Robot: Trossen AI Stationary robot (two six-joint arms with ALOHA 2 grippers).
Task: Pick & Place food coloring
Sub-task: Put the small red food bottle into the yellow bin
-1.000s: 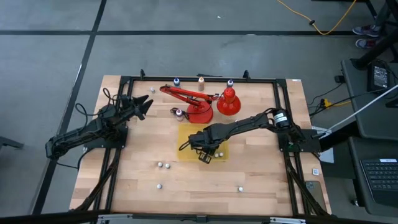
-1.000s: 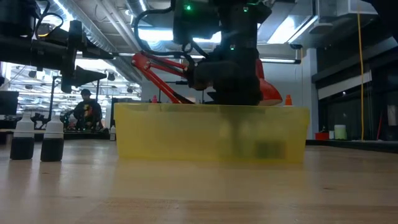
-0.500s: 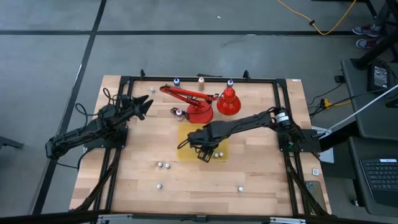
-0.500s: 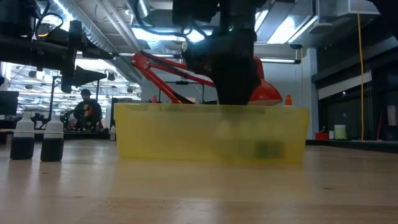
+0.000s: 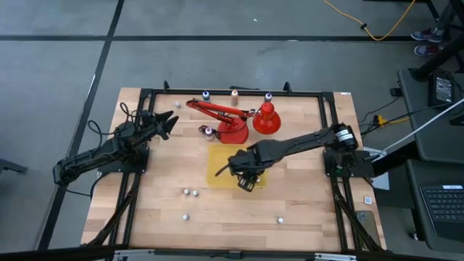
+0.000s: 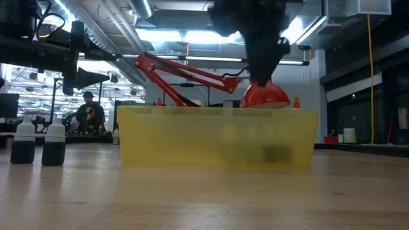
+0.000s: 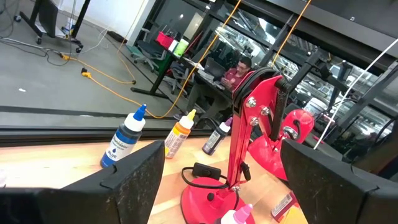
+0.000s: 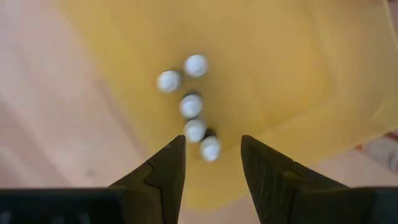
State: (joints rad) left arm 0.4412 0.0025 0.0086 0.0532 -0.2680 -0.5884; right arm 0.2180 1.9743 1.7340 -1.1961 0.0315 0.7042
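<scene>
My right gripper [image 8: 211,146] is open and hangs above the yellow tray [image 5: 217,161], touching nothing. Straight below it, several tiny food coloring bottles [image 8: 193,106] stand in the tray, white caps up. In the low view the right gripper [image 6: 259,73] is clear above the tray's rim [image 6: 217,115]. More bottles stand on the table: two [image 5: 190,193] near the tray, one [image 5: 185,216] and one [image 5: 280,220] by the near edge. Blue [image 7: 124,140], orange [image 7: 177,134] and purple [image 7: 214,138] ones stand along the far edge. My left gripper [image 5: 168,123] waits open at the table's far left.
A red desk lamp [image 5: 232,123] with its shade [image 5: 266,119] stands just beyond the tray's far side. A pink bottle [image 5: 209,131] sits by the lamp's base. A black frame [image 5: 232,91] runs around the table. People sit in the room beyond [image 7: 236,70].
My right gripper has risen straight out of the yellow tray, from down between its walls to well above its rim, and has drifted a little toward the table's right edge. The bottles in the tray stay where they were. The left arm has kept still.
</scene>
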